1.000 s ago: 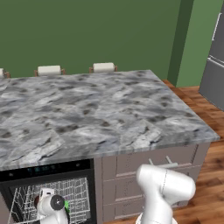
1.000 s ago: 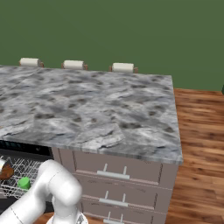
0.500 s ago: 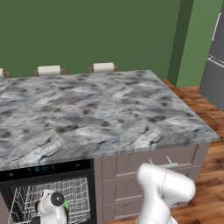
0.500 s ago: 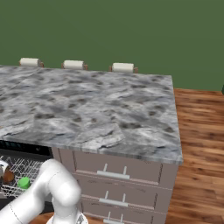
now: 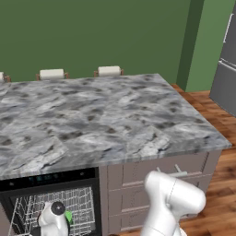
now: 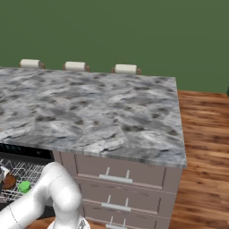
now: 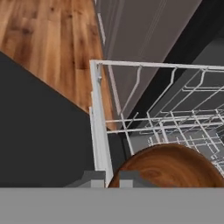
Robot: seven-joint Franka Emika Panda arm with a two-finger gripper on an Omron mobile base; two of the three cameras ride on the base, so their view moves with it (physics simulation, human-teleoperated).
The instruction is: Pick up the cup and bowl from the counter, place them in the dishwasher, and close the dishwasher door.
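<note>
In the hand view the black door [image 7: 39,131] lies flat to the left of the jaws [image 7: 111,178], the white rack [image 7: 99,131] rises just above them, and the bowl [image 7: 170,168] sits in the rack, touching their right side. The jaws are closed, their tips pinched at the bowl's rim. From the right base the cup [image 6: 24,186] stands in the rack beside the bowl, inside the dishwasher [image 5: 50,177] under the worktop [image 5: 101,120].

The bowl [image 7: 171,166] and cup [image 6: 24,186] apparently sit in the dishwasher [image 5: 50,196] rack.
</note>
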